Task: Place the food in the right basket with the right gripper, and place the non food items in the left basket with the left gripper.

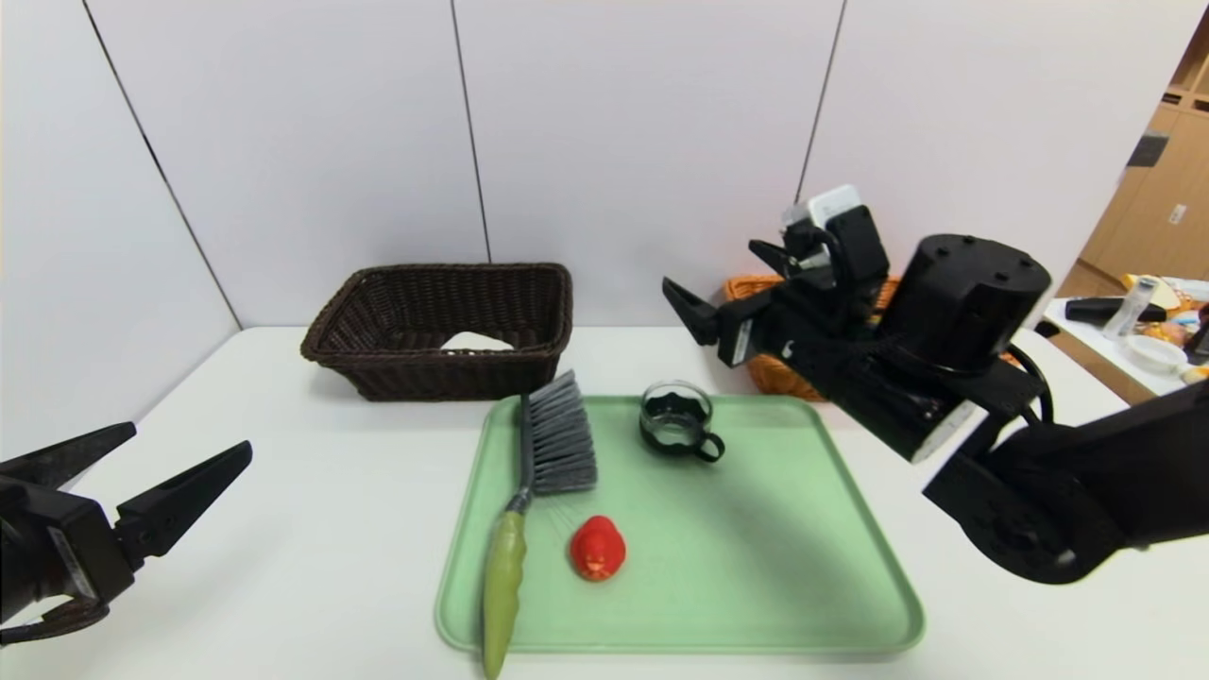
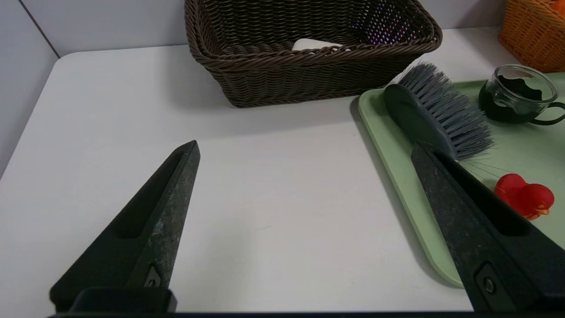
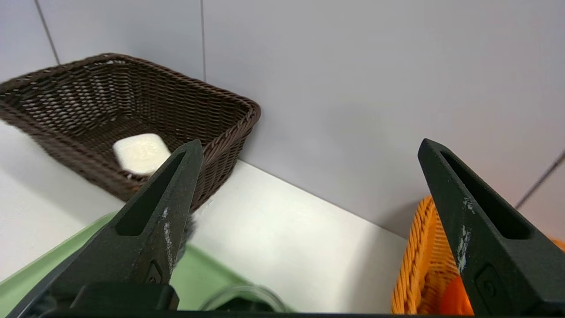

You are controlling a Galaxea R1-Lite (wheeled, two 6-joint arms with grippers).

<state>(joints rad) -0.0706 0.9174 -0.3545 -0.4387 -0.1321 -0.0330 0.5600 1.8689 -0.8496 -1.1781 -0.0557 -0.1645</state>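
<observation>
- Both sets of jaws are spread wide and hold nothing. The left gripper (image 1: 184, 444) hangs low over the bare table (image 1: 312, 529), at the robot's left and apart from the green tray (image 1: 756, 567).
- The right gripper (image 1: 732, 283) is raised near the back wall, above the far right corner of the tray, just in front of the orange-tan basket (image 1: 770, 373).
- Much of that basket is hidden behind the right arm. The right wrist view shows a patch of orange inside it (image 3: 454, 300); the rest of its inside cannot be seen.
- The dark brown basket (image 1: 439, 326) stands at the back left of the table, with the white bar (image 3: 141, 152) lying on its floor.
- On the tray, the brush (image 1: 534, 491) lies along the left edge, bristles toward the far end and green handle sticking out past the near rim.
- The red toy (image 1: 597, 548) sits just beside the brush handle.
- The glass cup (image 1: 675, 420) stands upright near the tray's far edge, its black handle pointing right.
</observation>
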